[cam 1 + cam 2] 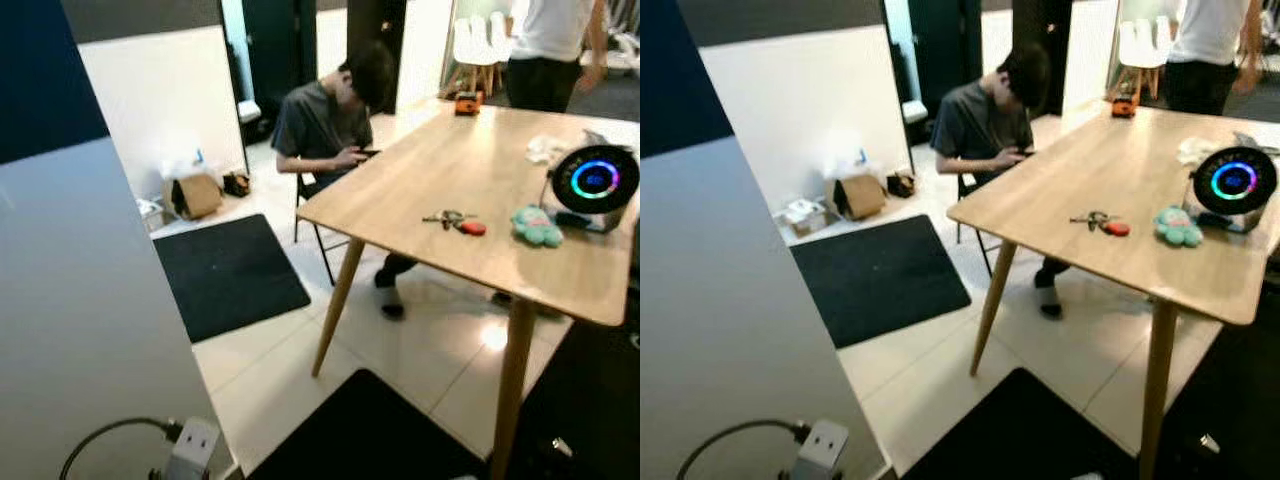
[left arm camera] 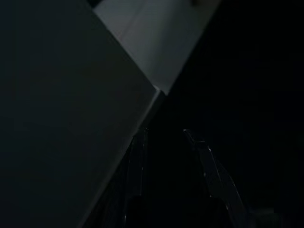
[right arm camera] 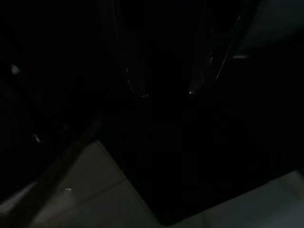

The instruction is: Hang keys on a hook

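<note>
Keys (image 1: 455, 222): small dark metal bunch with a red-orange tag, lying flat on the light wooden table (image 1: 440, 170), right of frame centre, near the table's front edge, just beside a teal plush toy (image 1: 537, 226).

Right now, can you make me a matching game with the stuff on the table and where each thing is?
Things:
1. keys
2. green plush toy
3. round glowing speaker
4. orange toy car

Places:
A. far end of the wooden table
B. right of the plush toy
C. between the keys and the speaker
D. near edge, left of the plush toy

Pairs: 1-D, 2-C, 3-B, 4-A
</note>
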You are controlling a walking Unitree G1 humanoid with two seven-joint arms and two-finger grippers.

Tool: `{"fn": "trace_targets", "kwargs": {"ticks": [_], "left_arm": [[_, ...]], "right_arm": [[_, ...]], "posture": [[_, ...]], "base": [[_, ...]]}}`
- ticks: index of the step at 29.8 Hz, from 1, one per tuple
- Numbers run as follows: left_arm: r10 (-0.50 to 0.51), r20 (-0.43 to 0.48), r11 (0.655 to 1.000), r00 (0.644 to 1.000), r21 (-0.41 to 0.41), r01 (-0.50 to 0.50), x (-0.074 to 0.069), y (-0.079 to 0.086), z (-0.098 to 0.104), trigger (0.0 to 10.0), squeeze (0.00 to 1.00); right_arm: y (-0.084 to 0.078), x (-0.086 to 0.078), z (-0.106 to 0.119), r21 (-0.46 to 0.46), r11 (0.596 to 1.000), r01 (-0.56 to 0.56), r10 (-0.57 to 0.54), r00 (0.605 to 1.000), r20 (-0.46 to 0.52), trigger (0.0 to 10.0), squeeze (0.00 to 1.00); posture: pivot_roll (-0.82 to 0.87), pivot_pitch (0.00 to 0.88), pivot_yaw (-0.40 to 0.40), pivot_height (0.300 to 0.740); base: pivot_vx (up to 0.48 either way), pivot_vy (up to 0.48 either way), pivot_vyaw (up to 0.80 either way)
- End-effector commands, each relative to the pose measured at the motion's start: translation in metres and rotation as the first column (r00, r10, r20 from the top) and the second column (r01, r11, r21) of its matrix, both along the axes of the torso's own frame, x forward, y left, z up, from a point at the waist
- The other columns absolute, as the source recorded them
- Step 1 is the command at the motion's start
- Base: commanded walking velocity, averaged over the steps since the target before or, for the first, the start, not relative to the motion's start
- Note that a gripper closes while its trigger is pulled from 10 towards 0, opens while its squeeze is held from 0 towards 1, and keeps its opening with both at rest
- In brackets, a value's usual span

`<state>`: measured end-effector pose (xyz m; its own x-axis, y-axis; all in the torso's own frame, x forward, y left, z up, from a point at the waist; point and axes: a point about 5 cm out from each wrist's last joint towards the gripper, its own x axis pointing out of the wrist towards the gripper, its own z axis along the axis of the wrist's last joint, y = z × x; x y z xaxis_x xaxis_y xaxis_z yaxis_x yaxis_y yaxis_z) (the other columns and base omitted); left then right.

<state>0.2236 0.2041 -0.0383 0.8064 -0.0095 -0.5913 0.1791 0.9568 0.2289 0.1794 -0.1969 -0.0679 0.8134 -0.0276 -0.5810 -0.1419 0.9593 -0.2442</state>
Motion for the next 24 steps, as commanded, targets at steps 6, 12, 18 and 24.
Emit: {"fn": "trace_targets", "kwargs": {"ticks": [6,12,18,24], "left_arm": [[-0.002,-0.023,1.000,1.000,0.010,0.002,-0.0036,0.0020,-0.0032,10.0,0.00],[-0.002,-0.023,1.000,1.000,0.010,0.002,-0.0039,0.0022,-0.0030,10.0,0.00],[-0.001,-0.024,1.000,1.000,0.010,0.002,-0.0041,0.0024,-0.0034,10.0,0.00],[0.000,-0.025,1.000,1.000,0.010,0.000,-0.0044,0.0024,-0.0036,10.0,0.00]], "right_arm": [[0.0034,-0.0062,-0.0043,0.013,1.000,0.004,-0.004,1.000,-0.029,10.0,0.00],[0.0035,-0.0063,-0.0043,0.013,1.000,0.004,-0.004,1.000,-0.028,10.0,0.00],[0.0039,-0.0061,-0.0043,0.013,1.000,0.003,-0.003,1.000,-0.027,10.0,0.00],[0.0042,-0.0062,-0.0046,0.012,1.000,0.002,-0.001,1.000,-0.031,10.0,0.00]], "posture": [[0.05,0.101,0.115,0.740],[0.05,0.101,0.114,0.740],[0.05,0.101,0.114,0.740],[0.05,0.103,0.112,0.740]], "base": [[0.000,0.000,-0.78],[0.000,0.000,-0.78],[0.000,0.000,-0.78],[0.000,0.000,-0.78]]}}
